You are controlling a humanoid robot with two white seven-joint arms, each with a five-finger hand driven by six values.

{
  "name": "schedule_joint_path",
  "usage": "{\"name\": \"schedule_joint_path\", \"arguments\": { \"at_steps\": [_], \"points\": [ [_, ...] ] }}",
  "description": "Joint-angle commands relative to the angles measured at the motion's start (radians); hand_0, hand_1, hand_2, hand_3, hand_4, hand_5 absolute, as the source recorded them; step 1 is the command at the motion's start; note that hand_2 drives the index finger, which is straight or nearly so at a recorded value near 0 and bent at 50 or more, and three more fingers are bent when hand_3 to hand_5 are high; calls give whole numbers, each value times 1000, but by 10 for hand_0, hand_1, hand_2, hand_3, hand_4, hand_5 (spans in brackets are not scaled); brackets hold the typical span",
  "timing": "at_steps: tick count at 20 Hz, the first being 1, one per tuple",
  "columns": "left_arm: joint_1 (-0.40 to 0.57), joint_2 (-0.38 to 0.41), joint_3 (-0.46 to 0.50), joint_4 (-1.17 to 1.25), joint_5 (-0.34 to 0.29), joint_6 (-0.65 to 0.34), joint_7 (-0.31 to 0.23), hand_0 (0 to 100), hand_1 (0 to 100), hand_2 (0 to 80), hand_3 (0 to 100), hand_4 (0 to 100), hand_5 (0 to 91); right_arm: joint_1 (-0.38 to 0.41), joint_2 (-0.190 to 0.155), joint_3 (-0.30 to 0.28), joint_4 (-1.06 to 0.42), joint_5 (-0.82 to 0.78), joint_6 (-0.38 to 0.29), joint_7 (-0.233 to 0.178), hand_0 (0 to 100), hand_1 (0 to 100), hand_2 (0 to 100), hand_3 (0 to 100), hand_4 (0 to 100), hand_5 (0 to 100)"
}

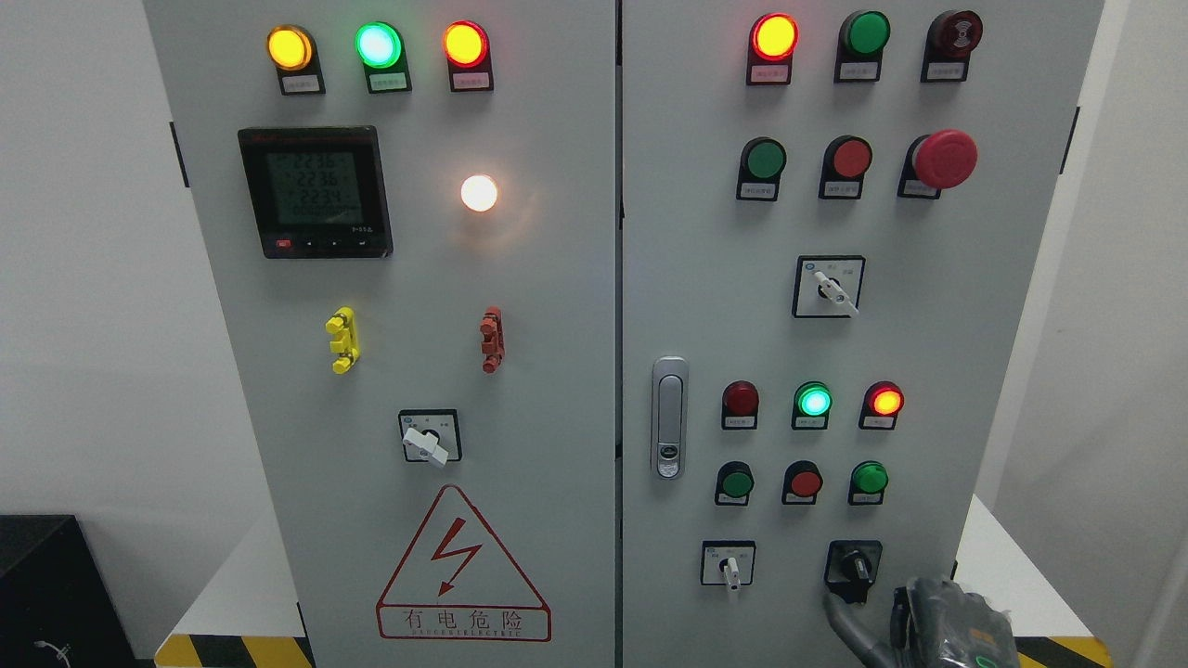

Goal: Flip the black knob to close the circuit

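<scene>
Standing before me is a tall grey metal control cabinet point(557, 371) with two doors, filling most of the view. Its left door carries a black digital meter with a lit greenish screen point(314, 192), a red-outlined triangular warning sign with a lightning bolt point(462, 566) and a glowing white round lamp point(479, 193). On the right door a big red mushroom-shaped stop button point(944, 159) juts out near the top, and a silver door handle point(668, 417) sits by the inner edge. At the lower right of that door is the small black rotary knob point(854, 563) on its black square plate, its pointer hanging roughly downward. Just below and beside it, the robot's right hand point(937, 622), dark grey, rises from the bottom edge, one finger point(840, 620) reaching up close under the knob; whether it touches I cannot tell, and it grips nothing.
</scene>
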Motion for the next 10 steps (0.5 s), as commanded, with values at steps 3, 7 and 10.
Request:
{"name": "schedule_joint_path", "arguments": {
  "at_steps": [3,7,10],
  "points": [
    [22,0,0,0,0,0,0,120,556,0,0,0,0,34,0,4,-78,-47,-15,-8,0,41,739,981,827,811],
    [22,0,0,0,0,0,0,120,556,0,0,0,0,100,-2,-1,-156,-158,-13,-10,0,47,595,903,739,644],
    [22,0,0,0,0,-2,0,120,556,0,0,0,0,165,0,-16,-225,-246,-15,-13,0,57,520,813,689,548]
  ]
}}
